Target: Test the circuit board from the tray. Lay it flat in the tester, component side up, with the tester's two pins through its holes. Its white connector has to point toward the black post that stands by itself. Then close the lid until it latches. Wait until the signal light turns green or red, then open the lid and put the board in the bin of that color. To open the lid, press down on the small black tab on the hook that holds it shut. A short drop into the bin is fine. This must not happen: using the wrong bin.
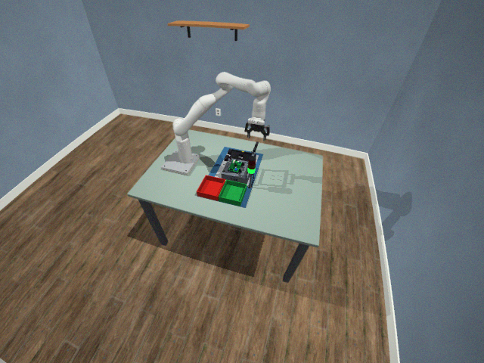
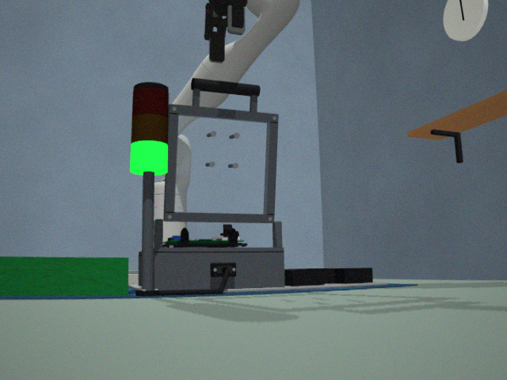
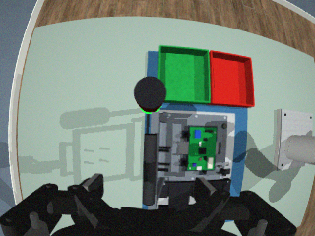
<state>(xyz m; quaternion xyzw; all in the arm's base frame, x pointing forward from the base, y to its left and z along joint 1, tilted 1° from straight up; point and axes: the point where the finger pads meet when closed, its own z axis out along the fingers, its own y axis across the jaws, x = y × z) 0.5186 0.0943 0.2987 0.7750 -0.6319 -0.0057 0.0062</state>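
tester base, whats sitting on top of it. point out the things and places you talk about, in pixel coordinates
On the tester base [image 2: 212, 267] lies the green circuit board [image 2: 204, 241] [image 3: 202, 148], component side up, under the raised lid [image 2: 272, 167]. The board covers the surface beneath it, so its seating on the pins can't be seen.
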